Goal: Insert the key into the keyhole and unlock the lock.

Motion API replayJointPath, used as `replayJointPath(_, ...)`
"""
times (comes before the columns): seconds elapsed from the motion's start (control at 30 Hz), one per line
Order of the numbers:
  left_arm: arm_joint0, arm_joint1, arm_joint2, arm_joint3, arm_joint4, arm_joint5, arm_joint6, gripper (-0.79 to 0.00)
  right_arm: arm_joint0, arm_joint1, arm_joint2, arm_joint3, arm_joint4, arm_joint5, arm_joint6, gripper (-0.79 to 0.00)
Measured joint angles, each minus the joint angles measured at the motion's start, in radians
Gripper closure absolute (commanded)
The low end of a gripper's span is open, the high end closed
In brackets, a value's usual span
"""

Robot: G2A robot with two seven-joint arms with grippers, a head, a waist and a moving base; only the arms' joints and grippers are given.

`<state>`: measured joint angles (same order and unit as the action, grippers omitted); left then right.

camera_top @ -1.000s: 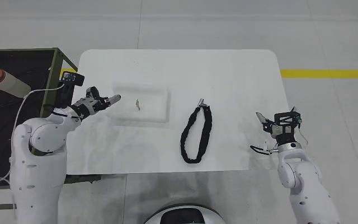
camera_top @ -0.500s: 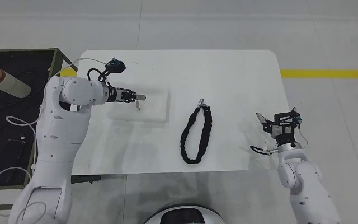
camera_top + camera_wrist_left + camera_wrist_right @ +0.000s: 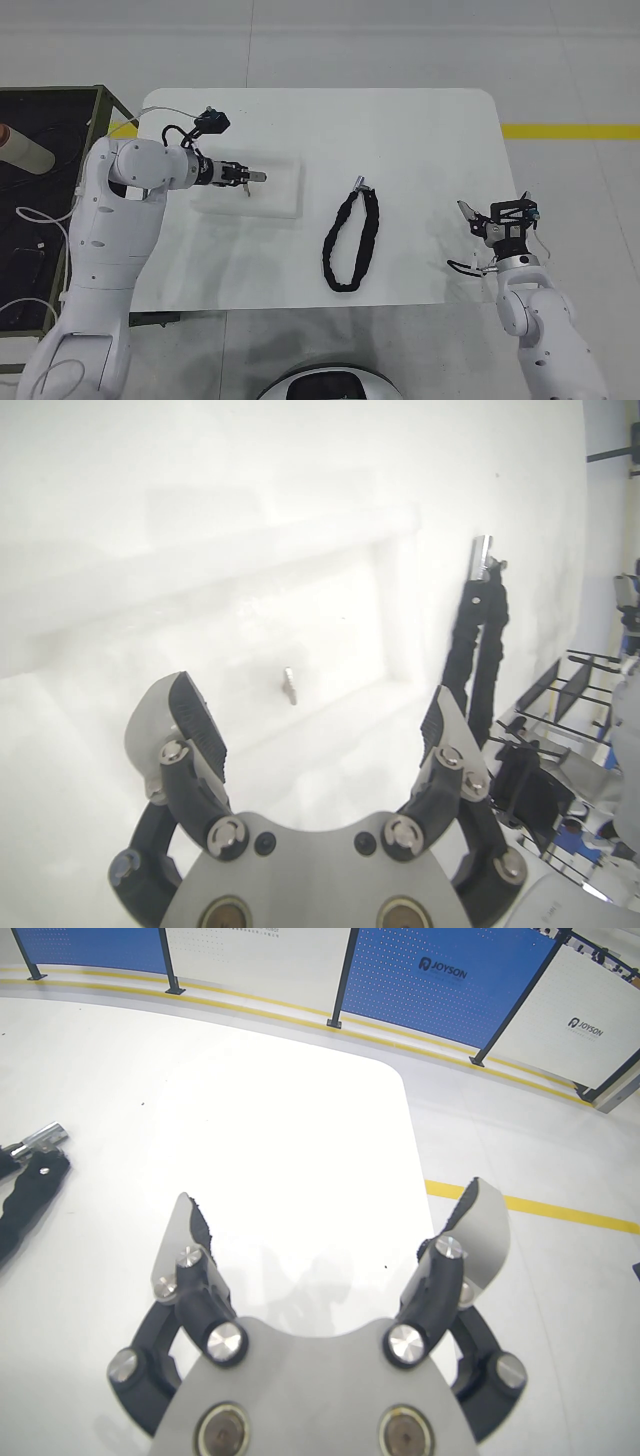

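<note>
**Left hand open over the key; lock lies mid-worktop**

The worktop [image 3: 420,130] is white with rounded corners and stands on a pale grey floor [image 3: 560,60]. A yellow line [image 3: 570,131] runs across the floor off the worktop's right edge. The right wrist view shows blue and white panels [image 3: 440,983] on black posts beyond the far edge. A dark frame [image 3: 50,110] stands off the far left corner.

A low white tray [image 3: 275,200] sits in the left half of the worktop, about midway between the far and near edges.

The left hand [image 3: 312,695] hangs over the tray with its jaws spread wide and nothing between them. Its ribbed black pads [image 3: 200,720] are bare. In the left wrist view the key [image 3: 290,685] sits beyond the fingertips, in line with the gap and apart from both pads.

The right hand [image 3: 331,1193] is at the right edge, about midway between the far and near edges. It is also wide open and empty, well apart from the lock.

The key is small and silver and rests in the tray's shallow recess. Whether it stands or lies flat cannot be told.

The lock [image 3: 350,240] is a black sleeved loop lying flat near the middle of the worktop, reaching toward the near edge. Its silver cylinder [image 3: 361,185] is at the end nearest the far edge, just beside the tray's right side and not touching it.
</note>
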<state>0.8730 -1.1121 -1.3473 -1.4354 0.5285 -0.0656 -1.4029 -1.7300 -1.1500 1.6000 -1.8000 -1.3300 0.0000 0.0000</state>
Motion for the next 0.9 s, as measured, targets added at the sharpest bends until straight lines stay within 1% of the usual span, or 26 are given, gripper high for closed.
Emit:
replayJointPath(0.13, -0.073, -0.007, 0.042, 0.067, -0.037, 0.037, -0.053, -0.785, 0.000, 0.000, 0.000, 0.000, 0.000, 0.000, 0.000, -0.785)
replayJointPath(0.27, -0.141, -0.012, 0.086, 0.155, -0.033, 0.075, -0.120, -0.785, 0.000, 0.000, 0.000, 0.000, 0.000, 0.000, 0.000, -0.785)
replayJointPath(0.33, -0.165, -0.015, 0.107, 0.192, -0.038, 0.073, -0.134, -0.776, 0.000, 0.000, 0.000, 0.000, 0.000, 0.000, 0.000, -0.785)
replayJointPath(0.37, -0.177, -0.017, 0.124, 0.210, -0.029, 0.070, -0.135, -0.739, 0.000, 0.000, 0.000, 0.000, 0.000, 0.000, 0.000, -0.785)
replayJointPath(0.43, -0.188, -0.019, 0.147, 0.222, -0.007, 0.070, -0.132, -0.727, 0.000, 0.000, 0.000, 0.000, 0.000, 0.000, 0.000, -0.785)
replayJointPath(0.47, -0.193, -0.020, 0.158, 0.226, 0.004, 0.073, -0.128, -0.637, 0.000, 0.000, 0.000, 0.000, 0.000, 0.000, 0.000, -0.785)
replayJointPath(0.53, -0.198, -0.022, 0.166, 0.235, 0.007, 0.073, -0.121, -0.551, 0.000, 0.000, 0.000, 0.000, 0.000, 0.000, 0.000, -0.785)
replayJointPath(0.6, -0.207, -0.023, 0.171, 0.255, 0.004, 0.065, -0.116, -0.502, 0.000, 0.000, 0.000, 0.000, 0.000, 0.000, 0.000, -0.785)
replayJointPath(0.67, -0.216, -0.024, 0.178, 0.276, 0.009, 0.059, -0.115, -0.471, 0.000, 0.000, 0.000, 0.000, 0.000, 0.000, 0.000, -0.785)
replayJointPath(0.73, -0.223, -0.026, 0.189, 0.291, 0.018, 0.057, -0.116, -0.486, 0.000, 0.000, 0.000, 0.000, 0.000, 0.000, 0.000, -0.785)
replayJointPath(0.77, -0.227, -0.027, 0.196, 0.302, 0.024, 0.057, -0.116, -0.477, 0.000, 0.000, 0.000, 0.000, 0.000, 0.000, 0.000, -0.785)
replayJointPath(0.87, -0.240, -0.033, 0.216, 0.331, 0.024, 0.049, -0.120, -0.425, 0.000, 0.000, 0.000, 0.000, 0.000, 0.000, 0.000, -0.785)
replayJointPath(0.9, -0.244, -0.035, 0.222, 0.338, 0.024, 0.047, -0.120, -0.391, 0.000, 0.000, 0.000, 0.000, 0.000, 0.000, 0.000, -0.785)
